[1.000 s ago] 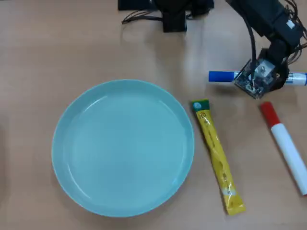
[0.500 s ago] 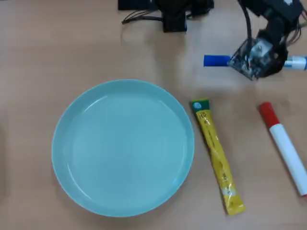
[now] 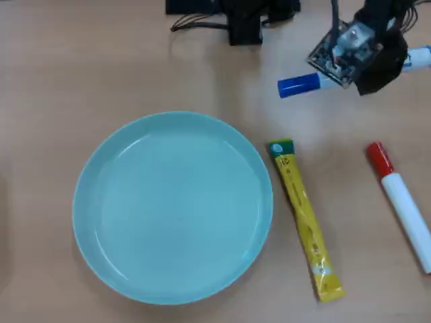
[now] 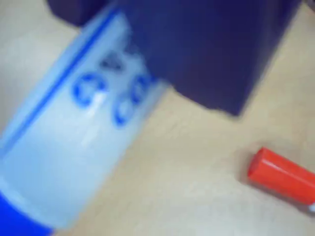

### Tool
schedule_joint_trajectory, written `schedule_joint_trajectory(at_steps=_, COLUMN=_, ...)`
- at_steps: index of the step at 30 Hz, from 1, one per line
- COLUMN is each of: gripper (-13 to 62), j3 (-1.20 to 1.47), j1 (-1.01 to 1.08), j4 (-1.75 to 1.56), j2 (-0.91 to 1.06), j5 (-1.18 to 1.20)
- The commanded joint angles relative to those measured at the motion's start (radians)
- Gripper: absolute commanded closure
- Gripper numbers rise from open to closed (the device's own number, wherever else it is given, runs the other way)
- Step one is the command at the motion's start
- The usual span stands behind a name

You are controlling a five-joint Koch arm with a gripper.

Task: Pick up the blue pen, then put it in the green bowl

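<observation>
Claw [image 3: 350, 64] clamped on the pen [image 3: 301, 84], held above the table [image 3: 54, 67] at top right of the overhead view. Best swing it level toward the bowl [image 3: 87, 202], well apart. Yellow sachet [image 3: 306, 222] lies between; red marker [image 3: 397, 202] sits clear.

Blue pen [image 3: 303, 84] in pincer [image 3: 357, 64]

Glossy green bowl [image 3: 172, 207], seemingly plastic blue pen [image 3: 300, 85], matt wood-look table [image 3: 101, 67]
</observation>
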Motion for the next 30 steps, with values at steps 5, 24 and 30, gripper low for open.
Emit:
schedule_joint_trajectory(at_steps=5, gripper=57.0, j3=-0.101, j1=0.095, j4=0.058, j2=0.183, j5=-0.046)
schedule_joint_trajectory(at_steps=24, gripper=57.0, j3=-0.086, j1=0.482, j4=0.026, j2=0.305, j5=-0.301)
schedule_joint_trajectory(at_steps=30, gripper=57.0, j3=0.005, j1=0.560, j4=-0.127, j2=0.347, j5=-0.368)
